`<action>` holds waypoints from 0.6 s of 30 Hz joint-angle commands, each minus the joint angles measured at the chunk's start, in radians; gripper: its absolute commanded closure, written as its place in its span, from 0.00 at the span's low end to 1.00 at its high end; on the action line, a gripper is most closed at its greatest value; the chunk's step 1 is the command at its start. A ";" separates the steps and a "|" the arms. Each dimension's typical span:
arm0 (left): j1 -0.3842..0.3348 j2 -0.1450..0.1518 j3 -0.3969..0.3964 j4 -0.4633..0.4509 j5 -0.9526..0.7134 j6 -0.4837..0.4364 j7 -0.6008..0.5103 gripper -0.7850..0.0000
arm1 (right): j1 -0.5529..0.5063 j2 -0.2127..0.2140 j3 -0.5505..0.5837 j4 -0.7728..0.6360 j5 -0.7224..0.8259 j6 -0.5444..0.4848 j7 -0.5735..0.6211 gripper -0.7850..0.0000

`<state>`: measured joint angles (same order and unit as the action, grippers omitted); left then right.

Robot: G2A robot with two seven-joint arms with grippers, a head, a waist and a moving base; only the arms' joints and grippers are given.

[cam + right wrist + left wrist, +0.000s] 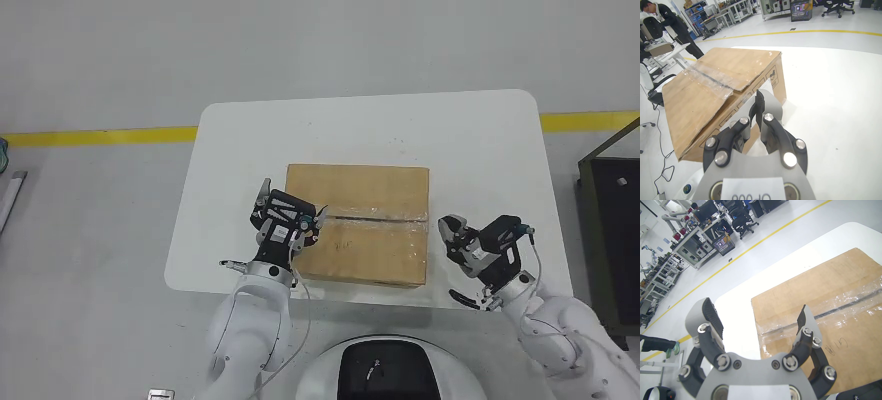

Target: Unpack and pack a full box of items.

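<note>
Two hands are at the box, one at each end. My left hand [290, 205] [756, 309] is spread wide and holds nothing. One of its fingers [804, 321] hangs over the box top right by the taped seam, and the other is over the bare desk just off the box's left edge. I cannot tell whether either one touches anything. My right hand [450, 232] [758, 102] has its fingers pressed together with nothing between them. It sits over the desk just beside the box's right end, with a strip of desk showing between it and the cardboard. The box [365, 185] [819, 289] [693, 100] is brown cardboard, lying flat with its top flaps folded down. A band of clear tape [385, 215] [848, 306] [710, 77] runs along the seam. At the right end the two flaps do not sit level, and the tape there looks ragged. The box rests on the white desk [480, 140] [791, 256] [829, 85], about midway across it and closer to my edge than to the far one.
</note>
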<state>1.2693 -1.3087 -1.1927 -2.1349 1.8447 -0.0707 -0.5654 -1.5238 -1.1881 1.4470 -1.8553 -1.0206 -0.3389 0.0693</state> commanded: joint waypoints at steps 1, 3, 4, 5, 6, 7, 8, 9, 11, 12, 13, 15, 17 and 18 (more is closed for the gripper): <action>0.000 0.000 0.000 0.000 0.000 0.000 0.000 0.00 | 0.027 -0.002 -0.019 0.012 -0.006 -0.007 0.004 1.00; 0.000 0.000 0.000 0.000 0.000 0.000 0.000 0.00 | 0.049 -0.003 -0.036 0.026 -0.011 -0.012 0.011 1.00; 0.000 0.000 0.000 0.000 0.000 0.000 0.000 0.00 | 0.059 -0.004 -0.044 0.031 -0.017 -0.011 0.017 1.00; 0.000 0.000 0.000 0.000 0.000 0.000 0.000 0.00 | 0.068 -0.005 -0.053 0.035 -0.019 -0.011 0.020 1.00; 0.000 0.000 0.000 0.000 0.000 0.000 0.000 0.00 | 0.076 -0.006 -0.059 0.041 -0.020 -0.011 0.021 1.00; 0.000 0.000 0.000 0.000 0.000 0.000 0.000 0.00 | 0.082 -0.006 -0.066 0.046 -0.023 -0.010 0.025 1.00; 0.000 0.000 0.000 0.000 0.000 0.000 0.000 0.00 | 0.088 -0.007 -0.072 0.051 -0.024 -0.010 0.026 1.00; 0.000 0.000 0.000 0.000 0.000 0.000 0.000 0.00 | 0.092 -0.008 -0.077 0.056 -0.021 -0.011 0.027 1.00; 0.000 0.000 0.000 0.000 0.000 0.000 0.000 0.00 | 0.099 -0.009 -0.086 0.064 -0.021 -0.010 0.029 1.00; 0.000 0.000 0.000 0.000 0.000 0.000 0.000 0.00 | 0.100 -0.009 -0.089 0.066 -0.022 -0.010 0.029 1.00; 0.000 0.000 0.000 0.000 0.000 0.000 0.000 0.00 | 0.100 -0.009 -0.091 0.067 -0.023 -0.009 0.026 1.00; 0.000 0.000 0.000 0.000 0.000 0.000 0.000 0.00 | 0.089 -0.008 -0.083 0.064 -0.034 -0.003 0.015 1.00; 0.000 0.000 0.000 0.000 0.000 0.000 0.000 0.00 | 0.062 -0.006 -0.063 0.051 -0.052 0.012 0.004 1.00; 0.000 0.000 0.000 0.000 0.000 0.000 0.000 0.00 | 0.045 -0.003 -0.048 0.038 -0.067 0.017 -0.004 1.00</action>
<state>1.2693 -1.3087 -1.1927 -2.1349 1.8447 -0.0707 -0.5654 -1.4604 -1.1937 1.3834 -1.8043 -1.0728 -0.3275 0.0721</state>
